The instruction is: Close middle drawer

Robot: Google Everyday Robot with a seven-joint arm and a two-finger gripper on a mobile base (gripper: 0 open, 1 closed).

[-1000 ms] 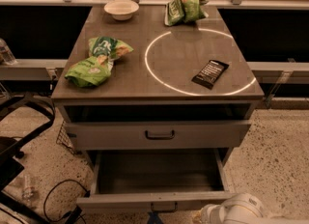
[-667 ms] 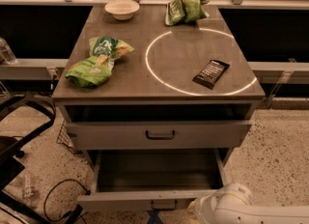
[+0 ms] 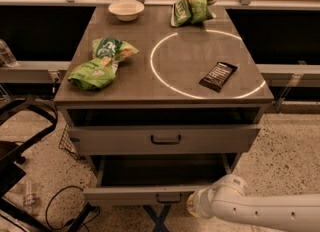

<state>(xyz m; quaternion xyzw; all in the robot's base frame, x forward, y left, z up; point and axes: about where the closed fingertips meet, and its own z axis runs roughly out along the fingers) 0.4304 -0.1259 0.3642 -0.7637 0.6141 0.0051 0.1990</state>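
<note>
— Grey metal middle drawer (image 3: 125, 195), pulled well out below the bench (image 3: 165, 76) top. It looks stiff, probably light, and should glide on runners. Nothing shows in its tray.
— Push where?
— Flat on the low front, beside the small dark bar handle (image 3: 169, 197). The gripper (image 3: 194, 207) hovers just right of that; clenched or released, I cannot tell.

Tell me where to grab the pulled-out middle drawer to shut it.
Take the small dark bar handle at the centre of the low front of the middle drawer, coming straight from the front. The bar lies horizontal, so a grip closing from above and below likely suits it. The gripper sits just right of the handle in view, by the drawer's front.
</note>
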